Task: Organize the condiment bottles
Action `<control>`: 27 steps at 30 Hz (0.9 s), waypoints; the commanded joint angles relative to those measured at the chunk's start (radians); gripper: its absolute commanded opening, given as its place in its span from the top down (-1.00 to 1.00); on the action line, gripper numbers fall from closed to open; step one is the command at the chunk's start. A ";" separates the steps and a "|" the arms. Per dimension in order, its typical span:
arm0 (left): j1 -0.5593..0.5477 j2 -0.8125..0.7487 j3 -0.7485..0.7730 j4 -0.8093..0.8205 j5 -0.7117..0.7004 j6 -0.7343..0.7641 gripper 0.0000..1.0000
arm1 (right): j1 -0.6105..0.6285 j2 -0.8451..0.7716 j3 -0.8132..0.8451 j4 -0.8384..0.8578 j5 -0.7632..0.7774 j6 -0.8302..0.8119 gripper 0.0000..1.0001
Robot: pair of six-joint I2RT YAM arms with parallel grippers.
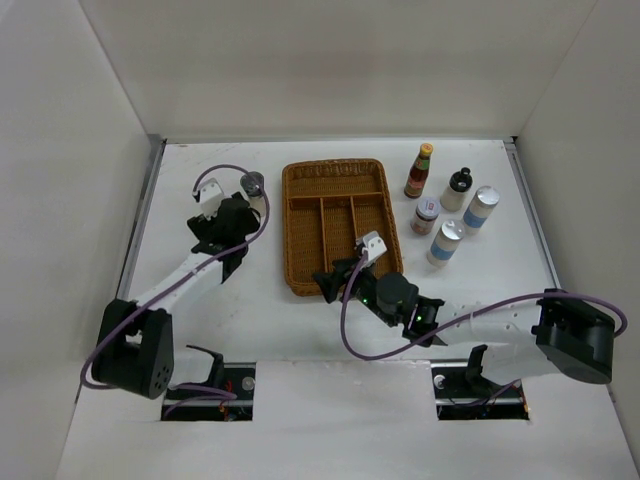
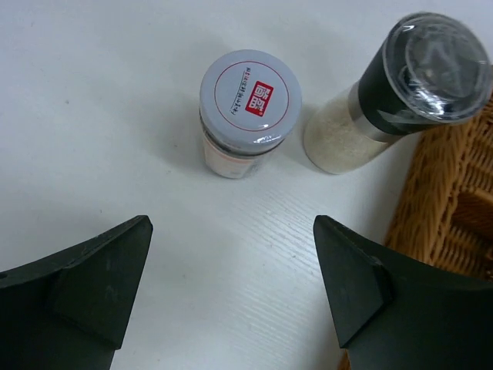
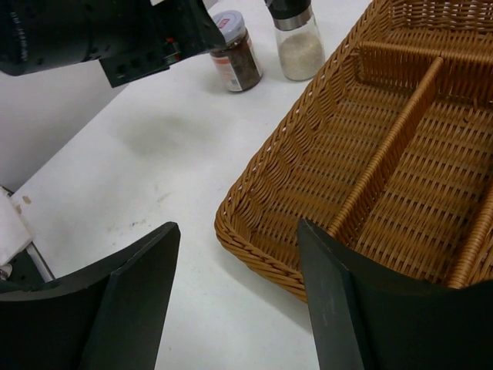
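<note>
the left gripper (image 2: 231, 247) hangs with jaws spread wide, holding nothing. straight ahead, lined up with the gap, a short red-labelled jar (image 2: 246, 108) stands upright. the grey-lidded shaker (image 2: 400, 85) is just to its right, by the wicker tray (image 2: 454, 208). the right gripper (image 3: 239, 239), also spread, is farther off at the tray's near corner.

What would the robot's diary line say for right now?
left jaws: open, aimed at red-labelled jar beside shaker | right jaws: open, at wicker tray corner | five bottles: right of tray
</note>
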 commanded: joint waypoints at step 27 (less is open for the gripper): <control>0.127 0.366 0.252 0.201 0.042 0.103 -0.32 | -0.001 -0.016 0.016 0.042 -0.064 -0.003 -0.52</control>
